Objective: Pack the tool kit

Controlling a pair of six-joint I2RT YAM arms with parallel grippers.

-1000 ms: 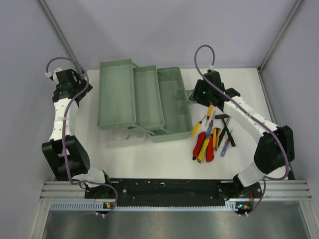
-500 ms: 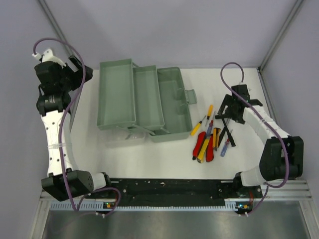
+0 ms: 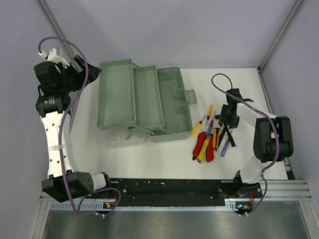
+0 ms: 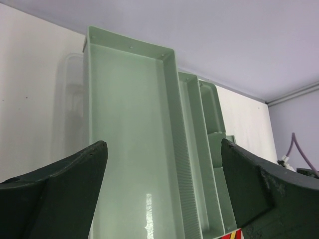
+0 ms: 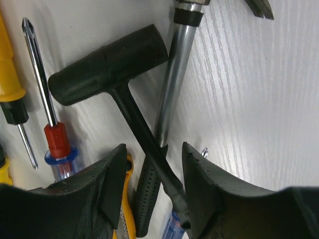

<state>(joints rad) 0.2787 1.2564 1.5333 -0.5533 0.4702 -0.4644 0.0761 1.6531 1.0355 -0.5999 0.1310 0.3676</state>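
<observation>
so the spread right tool (image 5: 152, 172) frames the black hammer (image 5: 109, 67).

White table (image 3: 149, 159) boxed in by plain pale lilac-grey walls (image 3: 164, 30) at the back and both sides. Slanted metal posts (image 3: 61, 35) run up the back corners. Up close the table has a faint wood-grain texture. Along the near edge there's an aluminium rail (image 3: 294, 189), then a dull grey metal sheet (image 3: 174, 224) below that. Lighting's soft and even, with only faint shadows.
</observation>
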